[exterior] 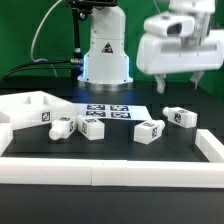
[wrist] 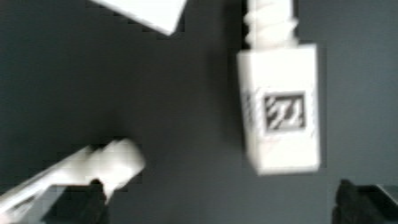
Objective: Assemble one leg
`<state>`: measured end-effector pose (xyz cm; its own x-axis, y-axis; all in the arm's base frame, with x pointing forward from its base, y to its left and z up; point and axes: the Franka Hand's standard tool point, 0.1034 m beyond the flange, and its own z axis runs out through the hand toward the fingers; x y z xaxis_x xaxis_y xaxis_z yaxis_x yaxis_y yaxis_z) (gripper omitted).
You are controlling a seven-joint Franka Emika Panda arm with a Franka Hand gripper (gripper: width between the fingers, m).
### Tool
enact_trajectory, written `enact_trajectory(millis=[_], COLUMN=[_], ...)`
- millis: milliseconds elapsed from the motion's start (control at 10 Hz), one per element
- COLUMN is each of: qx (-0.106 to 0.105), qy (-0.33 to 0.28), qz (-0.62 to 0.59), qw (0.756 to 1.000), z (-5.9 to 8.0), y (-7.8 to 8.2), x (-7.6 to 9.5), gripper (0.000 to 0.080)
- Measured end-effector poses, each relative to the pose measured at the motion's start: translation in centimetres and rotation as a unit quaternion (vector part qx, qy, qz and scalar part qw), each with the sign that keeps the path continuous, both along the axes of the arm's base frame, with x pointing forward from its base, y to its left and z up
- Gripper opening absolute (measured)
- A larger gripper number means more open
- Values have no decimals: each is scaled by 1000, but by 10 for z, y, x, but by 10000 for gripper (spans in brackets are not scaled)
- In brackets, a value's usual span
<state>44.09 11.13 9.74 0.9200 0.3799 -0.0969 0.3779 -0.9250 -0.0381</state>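
Note:
Several white legs with black-and-white tags lie on the dark table: two at the exterior view's left (exterior: 62, 127) (exterior: 92, 128) and two at the right (exterior: 150, 130) (exterior: 182, 116). My gripper (exterior: 180, 84) hangs high above the right-hand pair, open and empty. In the wrist view, one leg (wrist: 281, 105) lies lengthwise with its tag up and its threaded end pointing away. A second leg (wrist: 100, 165) lies beside one fingertip (wrist: 80, 203). The gripper (wrist: 224, 206) is open with bare table between the jaws, well above both legs.
A large white tray-like panel (exterior: 28, 108) sits at the exterior view's left. The marker board (exterior: 115, 110) lies in front of the robot base (exterior: 104, 55); its corner shows in the wrist view (wrist: 151, 12). A white rim (exterior: 110, 172) borders the table's front and sides.

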Motion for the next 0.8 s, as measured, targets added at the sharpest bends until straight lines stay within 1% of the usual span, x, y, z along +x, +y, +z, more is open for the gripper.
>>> enact_trajectory(millis=[100, 200, 500, 600, 700, 800], qx=[5, 4, 4, 3, -3, -11], qy=[-3, -3, -2, -2, -2, 0], qz=[-6, -5, -4, -21, -62, -125], qw=[1000, 1000, 1000, 1000, 998, 992], z=[4, 1, 0, -1, -4, -8], y=[-8, -6, -6, -8, -16, -21], x=[17, 14, 13, 14, 18, 21], gripper=[647, 649, 649, 649, 649, 649])
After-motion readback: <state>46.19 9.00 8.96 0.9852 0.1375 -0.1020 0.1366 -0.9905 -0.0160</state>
